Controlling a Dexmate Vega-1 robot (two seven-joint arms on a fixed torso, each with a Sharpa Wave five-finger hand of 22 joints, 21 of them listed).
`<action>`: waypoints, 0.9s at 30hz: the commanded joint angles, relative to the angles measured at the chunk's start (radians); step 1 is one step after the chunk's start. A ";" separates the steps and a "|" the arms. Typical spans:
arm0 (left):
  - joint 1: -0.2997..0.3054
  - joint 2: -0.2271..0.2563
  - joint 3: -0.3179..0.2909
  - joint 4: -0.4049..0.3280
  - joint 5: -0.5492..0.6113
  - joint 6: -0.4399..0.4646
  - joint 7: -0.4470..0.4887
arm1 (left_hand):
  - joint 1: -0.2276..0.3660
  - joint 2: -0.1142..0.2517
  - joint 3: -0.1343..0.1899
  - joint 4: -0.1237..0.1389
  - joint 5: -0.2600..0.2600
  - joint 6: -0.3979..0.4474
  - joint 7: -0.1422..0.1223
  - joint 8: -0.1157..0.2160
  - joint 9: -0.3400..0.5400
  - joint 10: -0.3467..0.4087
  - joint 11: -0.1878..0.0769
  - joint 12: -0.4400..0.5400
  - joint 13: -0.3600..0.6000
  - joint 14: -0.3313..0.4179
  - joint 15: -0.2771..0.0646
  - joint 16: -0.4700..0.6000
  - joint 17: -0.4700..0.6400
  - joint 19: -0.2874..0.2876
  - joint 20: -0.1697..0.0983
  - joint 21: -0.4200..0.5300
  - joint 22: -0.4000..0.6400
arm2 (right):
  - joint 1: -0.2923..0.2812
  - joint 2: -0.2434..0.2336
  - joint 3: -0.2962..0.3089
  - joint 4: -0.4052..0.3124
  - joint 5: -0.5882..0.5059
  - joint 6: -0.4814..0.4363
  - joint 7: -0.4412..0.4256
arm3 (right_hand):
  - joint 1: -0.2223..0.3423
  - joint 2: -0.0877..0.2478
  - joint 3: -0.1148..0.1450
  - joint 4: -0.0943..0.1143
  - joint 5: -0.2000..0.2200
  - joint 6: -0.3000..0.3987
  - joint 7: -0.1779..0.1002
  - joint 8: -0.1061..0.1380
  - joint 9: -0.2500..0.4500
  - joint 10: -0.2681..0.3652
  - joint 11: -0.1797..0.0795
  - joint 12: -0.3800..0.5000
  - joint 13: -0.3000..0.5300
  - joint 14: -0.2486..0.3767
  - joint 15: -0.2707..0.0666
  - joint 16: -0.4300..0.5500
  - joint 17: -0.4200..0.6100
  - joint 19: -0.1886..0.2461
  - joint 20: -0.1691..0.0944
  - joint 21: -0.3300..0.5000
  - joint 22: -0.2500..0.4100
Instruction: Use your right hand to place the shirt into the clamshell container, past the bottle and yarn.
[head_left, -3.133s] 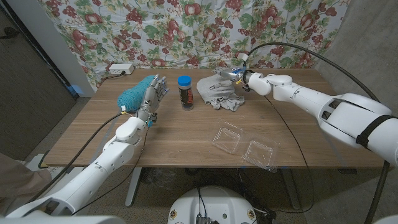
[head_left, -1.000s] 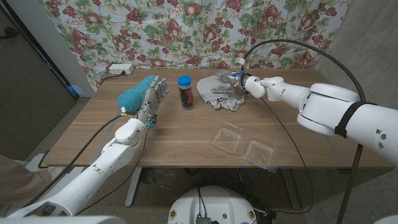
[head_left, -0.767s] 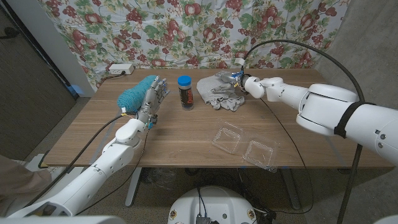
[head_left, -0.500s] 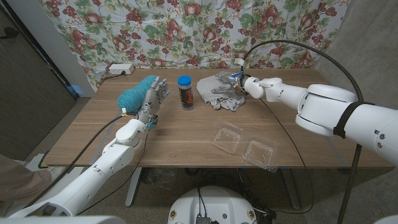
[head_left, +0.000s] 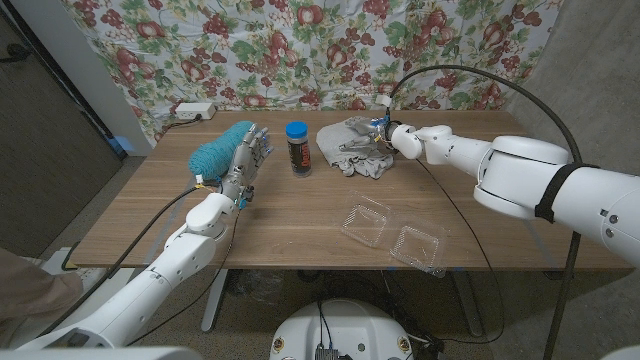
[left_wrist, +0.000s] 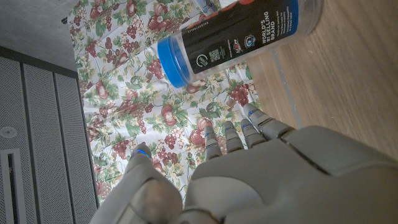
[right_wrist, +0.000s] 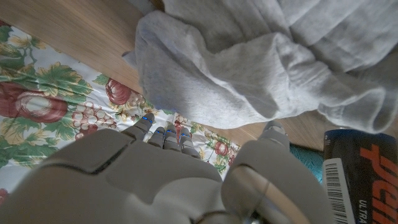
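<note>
Floral backdrop; bottle (left_wrist: 239, 38) label reads "WORLD'S #1 SELLING BRAND"; right hand (head_left: 379, 136), fingers apart, over shirt (head_left: 350, 148), grip unclear.

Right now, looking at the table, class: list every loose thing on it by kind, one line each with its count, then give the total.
Shirt, grey, crumpled: 1
Bottle, dark with blue lid: 1
Yarn, teal: 1
Clamshell container, clear, lying open: 1
White box at the far corner: 1
Total: 5

We see glossy white arm shells, a black band on the right arm (head_left: 560, 190), black cables, and grey hands with blue-tipped fingers (left_wrist: 249, 112).
</note>
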 joint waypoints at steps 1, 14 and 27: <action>0.010 0.006 -0.001 -0.016 0.003 0.001 0.007 | -0.001 0.007 0.003 -0.004 0.000 0.005 -0.004 -0.002 0.001 0.008 0.003 0.001 0.003 -0.001 -0.060 0.005 0.004 0.009 -0.036 0.004 0.006 | -0.003 0.002 -0.007 0.001 0.007 0.003 0.004 | 0.002 -0.002 -0.009 -0.002 0.011 0.004 0.006 0.003 0.004 0.003 0.006 0.003 0.002 -0.001 0.002 0.004 0.002 0.001 -0.001 0.007 0.003; 0.012 0.011 -0.002 -0.027 0.003 0.005 0.006 | -0.001 0.007 0.002 -0.005 -0.001 0.005 -0.004 -0.002 0.001 0.007 0.002 0.000 0.003 -0.001 -0.060 0.005 0.004 0.009 -0.035 0.004 0.006 | -0.004 0.010 -0.014 0.004 0.015 -0.013 0.013 | 0.005 -0.001 -0.010 -0.002 0.015 -0.003 0.006 0.000 0.004 -0.005 0.007 0.000 0.002 -0.007 0.001 0.002 0.002 0.000 -0.002 0.006 0.003; 0.007 0.013 -0.004 -0.017 -0.002 -0.001 -0.007 | -0.001 0.008 0.001 -0.006 -0.001 0.005 -0.004 -0.002 0.001 0.008 0.004 0.001 0.003 -0.001 -0.060 0.005 0.004 0.010 -0.035 0.004 0.006 | -0.002 0.023 -0.025 0.006 0.025 -0.044 0.039 | 0.008 -0.001 -0.010 -0.003 0.019 -0.008 0.007 -0.001 0.004 -0.009 0.006 0.000 0.002 -0.015 0.002 0.000 0.003 -0.004 -0.003 0.004 0.003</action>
